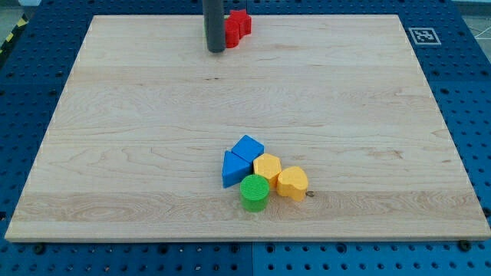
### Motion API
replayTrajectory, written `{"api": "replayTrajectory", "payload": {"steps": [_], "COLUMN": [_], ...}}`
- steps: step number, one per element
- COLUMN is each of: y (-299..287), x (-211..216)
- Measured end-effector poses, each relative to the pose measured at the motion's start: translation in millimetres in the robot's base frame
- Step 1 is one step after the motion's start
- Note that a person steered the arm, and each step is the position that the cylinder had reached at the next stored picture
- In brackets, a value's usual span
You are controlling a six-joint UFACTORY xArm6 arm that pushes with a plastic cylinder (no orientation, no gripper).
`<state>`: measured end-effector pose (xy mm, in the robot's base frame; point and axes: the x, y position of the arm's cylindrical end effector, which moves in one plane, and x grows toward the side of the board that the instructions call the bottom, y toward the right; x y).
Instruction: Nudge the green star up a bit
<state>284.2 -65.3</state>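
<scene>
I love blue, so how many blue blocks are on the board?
2. A blue cube sits atop the cluster at the view's bottom centre, and a blue triangular block touches it lower left. None looks hidden.

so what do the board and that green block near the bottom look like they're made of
The board looks like light wood, unpainted and matte: pale grain streaks run along it. The green block, a short cylinder by the look of it rather than a star, seems to be plastic, possibly 3D-printed: fine ridges line its side, but the picture is too small to be sure. My tip is far off, by the red block.
</scene>
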Motion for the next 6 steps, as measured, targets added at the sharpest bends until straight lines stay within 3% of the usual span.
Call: {"api": "replayTrajectory", "payload": {"steps": [2, 5, 6], "y": [-49.8, -29.7, -50.5], "x": [-28.4, -52.5, -61.8]}}
